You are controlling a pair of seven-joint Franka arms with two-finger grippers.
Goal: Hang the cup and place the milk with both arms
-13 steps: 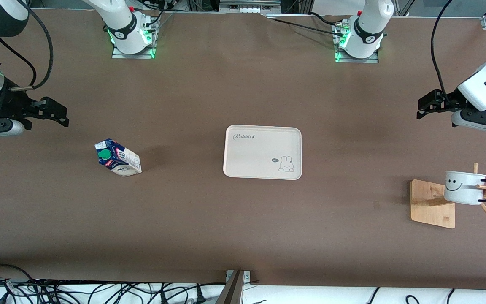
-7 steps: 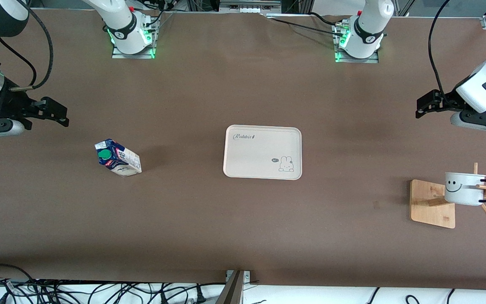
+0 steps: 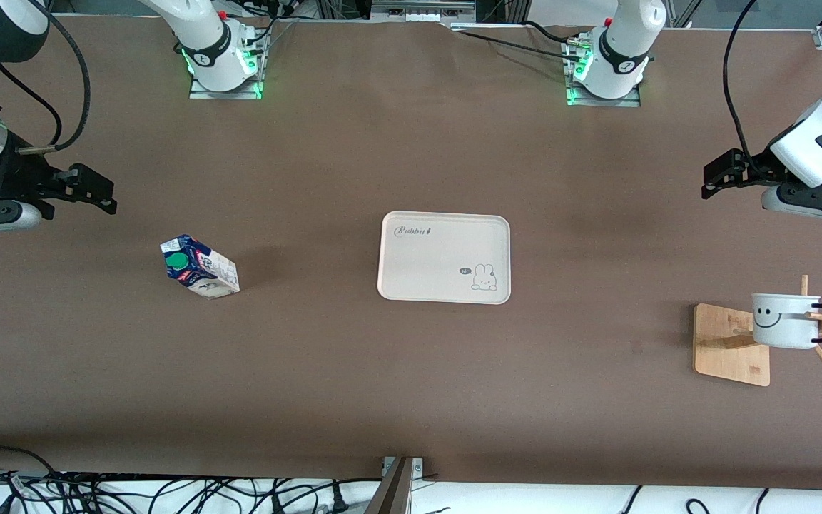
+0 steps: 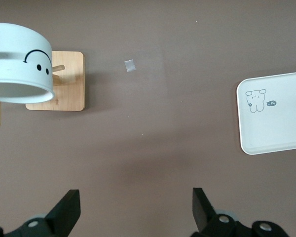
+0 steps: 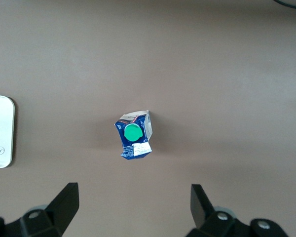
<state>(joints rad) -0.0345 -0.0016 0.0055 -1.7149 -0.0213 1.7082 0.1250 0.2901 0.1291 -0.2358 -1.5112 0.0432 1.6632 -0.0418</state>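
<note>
Cup (image 3: 785, 320) hanging looks done: the mug is sitting on a peg of the wooden rack (image 3: 731, 345) at the frame's lower right, with the left gripper (image 3: 719, 175) hovering empty above it, jaws apart. Milk (image 3: 199, 266) is standing at centre-left, the right gripper (image 3: 94, 191) hanging spread at the left edge. Placing is calling for a descent onto the carton, then carrying it to the empty rabbit tray (image 3: 444, 258) at centre.

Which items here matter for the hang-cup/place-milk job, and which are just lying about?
Job items:
- cup, already hanging on the wooden rack
- milk, standing on the table
- tray, bare
- left hand, open, over bare table
- right hand, open, over bare table

Lying about:
- small pale scrap near the rack
</note>
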